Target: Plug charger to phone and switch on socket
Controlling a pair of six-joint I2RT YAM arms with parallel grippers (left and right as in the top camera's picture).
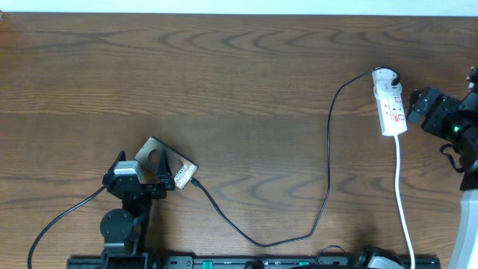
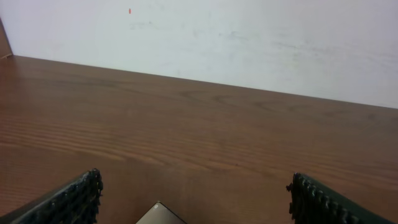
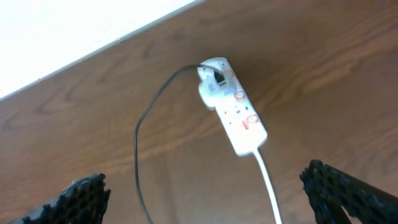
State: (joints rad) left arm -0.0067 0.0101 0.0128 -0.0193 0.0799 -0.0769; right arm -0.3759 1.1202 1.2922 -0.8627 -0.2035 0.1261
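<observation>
One narrow white socket [image 3: 239, 118], red-marked, thin black looping charger [image 1: 328, 172]

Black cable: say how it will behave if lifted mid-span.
Probably floppy: the cable lies in loose curves, so it would sag when lifted. Likely light, being thin. Its ends reach the phone and strip, so a hard pull may drag either.

Bench [image 1: 224, 75]: brown wood with pronounced grain, smooth, low satin sheen. Socket [image 1: 390, 104]: white plastic, smooth and slightly glossy, with red printed markings. Its cord [image 1: 403, 202]: white, smooth sheathing. Charger [image 1: 328, 164]: thin black cable with a matt, rubbery-looking jacket. Phone [image 1: 178, 163]: silvery-grey face, glossy and reflective. Jaws on the 2 arms: black, matt, ribbed tread. Wall [image 2: 249, 43]: white, matt, faintly scuffed.
</observation>
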